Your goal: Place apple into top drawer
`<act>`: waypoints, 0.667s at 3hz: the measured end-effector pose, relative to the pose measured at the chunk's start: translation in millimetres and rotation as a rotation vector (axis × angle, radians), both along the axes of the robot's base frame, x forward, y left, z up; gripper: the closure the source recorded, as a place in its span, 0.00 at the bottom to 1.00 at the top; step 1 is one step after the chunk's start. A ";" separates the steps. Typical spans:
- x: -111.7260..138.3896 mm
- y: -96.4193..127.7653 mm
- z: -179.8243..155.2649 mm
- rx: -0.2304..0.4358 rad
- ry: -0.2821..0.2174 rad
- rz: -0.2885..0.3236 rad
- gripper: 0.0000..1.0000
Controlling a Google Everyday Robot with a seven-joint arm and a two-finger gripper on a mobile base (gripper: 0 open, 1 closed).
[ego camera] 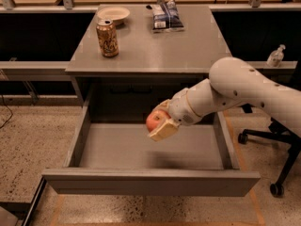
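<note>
My gripper [159,124] is shut on the red-orange apple [154,120] and holds it in the air above the middle of the open top drawer [117,149]. The cream fingers [163,130] clasp the apple from its right and underside. The white arm reaches in from the right. The drawer is pulled out wide below the grey desk [150,51], and its grey inside shows nothing in it.
On the desk stand a gold-brown drink can [107,37], a cream bowl [113,15] and a dark snack bag [165,17]. A black office chair [277,149] stands at the right. A spray bottle [275,56] sits on the right shelf.
</note>
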State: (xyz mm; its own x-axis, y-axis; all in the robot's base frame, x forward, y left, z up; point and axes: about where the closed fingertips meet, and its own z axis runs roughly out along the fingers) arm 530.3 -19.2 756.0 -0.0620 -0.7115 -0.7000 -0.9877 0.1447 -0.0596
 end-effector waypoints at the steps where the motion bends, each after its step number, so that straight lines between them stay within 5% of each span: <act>1: -14.1 14.4 -50.7 0.061 0.038 0.021 0.82; 2: -14.0 15.9 -85.6 0.108 0.065 -0.007 0.59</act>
State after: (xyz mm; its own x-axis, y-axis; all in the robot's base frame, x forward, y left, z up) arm 516.3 -3.3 670.4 -0.1147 -0.6318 -0.7666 -0.9879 0.1537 0.0211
